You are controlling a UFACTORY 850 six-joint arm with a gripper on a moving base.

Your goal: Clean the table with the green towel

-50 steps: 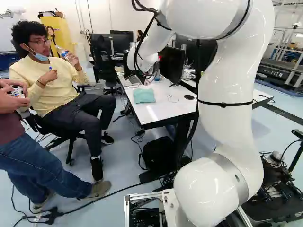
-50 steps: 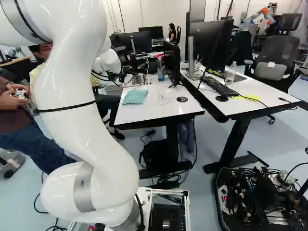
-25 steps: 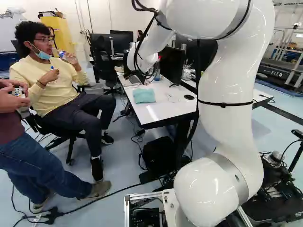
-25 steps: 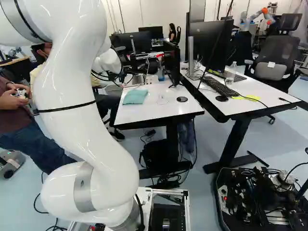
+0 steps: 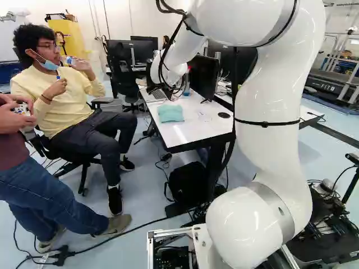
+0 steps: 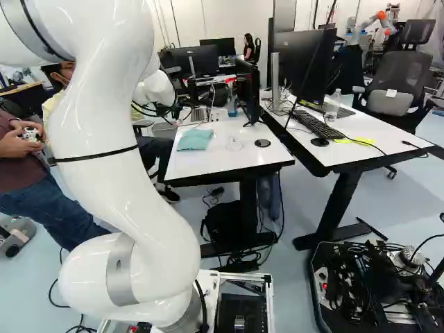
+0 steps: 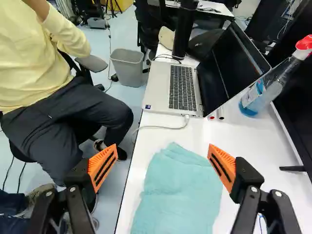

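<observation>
Towel (image 7: 178,195), green, is laid loosely bunched on white counter (image 7: 236,129), near its edge. Claw (image 5: 177,89) is released, its fingers spread wide, w/ towel seen partly btwn them in wrist view. Open laptop (image 7: 183,87) is set beyond towel; white cable (image 7: 163,127) is run by its near edge. Spray bottle (image 7: 265,92), red-topped w/ blue liquid, is stood beside laptop.

The white table (image 7: 243,151) carries the spread green towel (image 7: 178,195), an open laptop (image 7: 183,87) near it, a spray bottle (image 7: 261,95) beside the laptop's screen, a dark monitor (image 5: 203,75) and perhaps two markers (image 7: 220,113) by the laptop
</observation>
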